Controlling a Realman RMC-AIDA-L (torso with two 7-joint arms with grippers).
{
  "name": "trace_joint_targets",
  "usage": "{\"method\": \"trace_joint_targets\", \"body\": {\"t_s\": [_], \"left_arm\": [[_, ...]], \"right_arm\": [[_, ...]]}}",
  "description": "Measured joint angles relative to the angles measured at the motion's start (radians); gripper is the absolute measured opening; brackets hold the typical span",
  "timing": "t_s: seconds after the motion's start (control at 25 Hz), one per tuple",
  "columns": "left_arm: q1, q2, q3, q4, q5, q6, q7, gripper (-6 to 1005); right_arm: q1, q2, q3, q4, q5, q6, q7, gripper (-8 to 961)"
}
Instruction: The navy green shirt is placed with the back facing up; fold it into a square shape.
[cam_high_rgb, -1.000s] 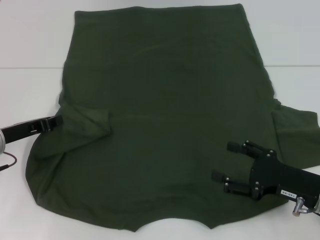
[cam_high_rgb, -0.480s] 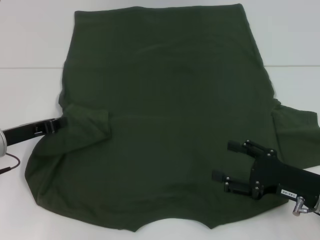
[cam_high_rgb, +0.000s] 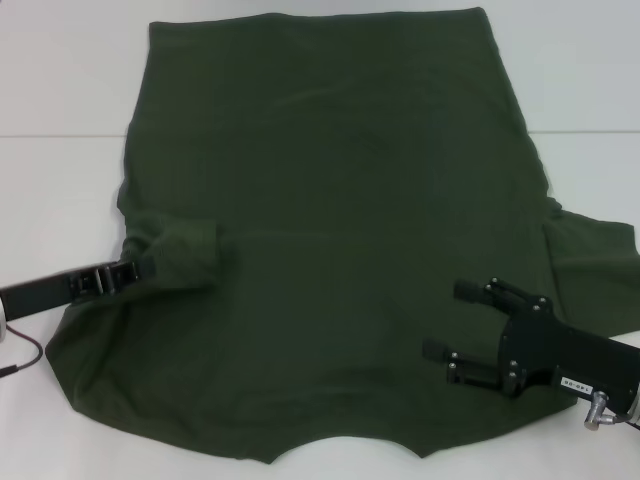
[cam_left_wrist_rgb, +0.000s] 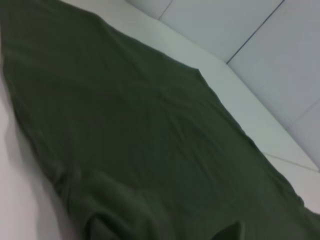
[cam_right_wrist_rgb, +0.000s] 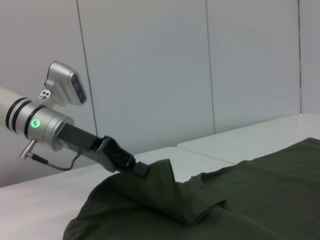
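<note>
The navy green shirt (cam_high_rgb: 340, 200) lies spread flat on the white table, with its curved neckline at the near edge. My left gripper (cam_high_rgb: 133, 269) is at the shirt's left side, shut on the left sleeve (cam_high_rgb: 185, 250), which is folded inward over the body. The right wrist view shows that gripper (cam_right_wrist_rgb: 140, 169) pinching a raised peak of the fabric (cam_right_wrist_rgb: 240, 200). My right gripper (cam_high_rgb: 450, 320) hovers open over the shirt's near right part, holding nothing. The right sleeve (cam_high_rgb: 590, 260) lies flat and spread out. The left wrist view is mostly filled with the shirt's cloth (cam_left_wrist_rgb: 125, 125).
The white table (cam_high_rgb: 60, 80) shows around the shirt on the left, far and right sides. A seam line runs across it (cam_high_rgb: 60, 135). Pale wall panels (cam_right_wrist_rgb: 150, 65) stand behind the table.
My left gripper has moved nearer to me and slightly inward, dragging the left sleeve with it. The right gripper has stayed in place.
</note>
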Motion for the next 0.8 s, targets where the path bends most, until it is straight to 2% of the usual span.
{"method": "trace_joint_targets", "body": {"t_s": [0.2, 0.6, 0.68, 0.8], "left_arm": [[0.027, -0.007, 0.007, 0.005, 0.005, 0.011, 0.011, 4], [0.034, -0.028, 0.021, -0.008, 0.006, 0.015, 0.071, 3], [0.034, -0.028, 0.038, -0.013, 0.006, 0.033, 0.088, 164], [0.035, -0.029, 0.079, -0.01, 0.006, 0.061, 0.105, 235]], "right_arm": [[0.006, 0.0, 0.0, -0.001, 0.0, -0.004, 0.001, 862], [0.015, 0.0, 0.0, -0.005, 0.001, -0.003, 0.003, 861], [0.015, -0.001, 0.0, -0.005, 0.002, -0.002, 0.003, 860], [0.015, -0.001, 0.001, -0.004, 0.017, 0.003, -0.001, 860]]}}
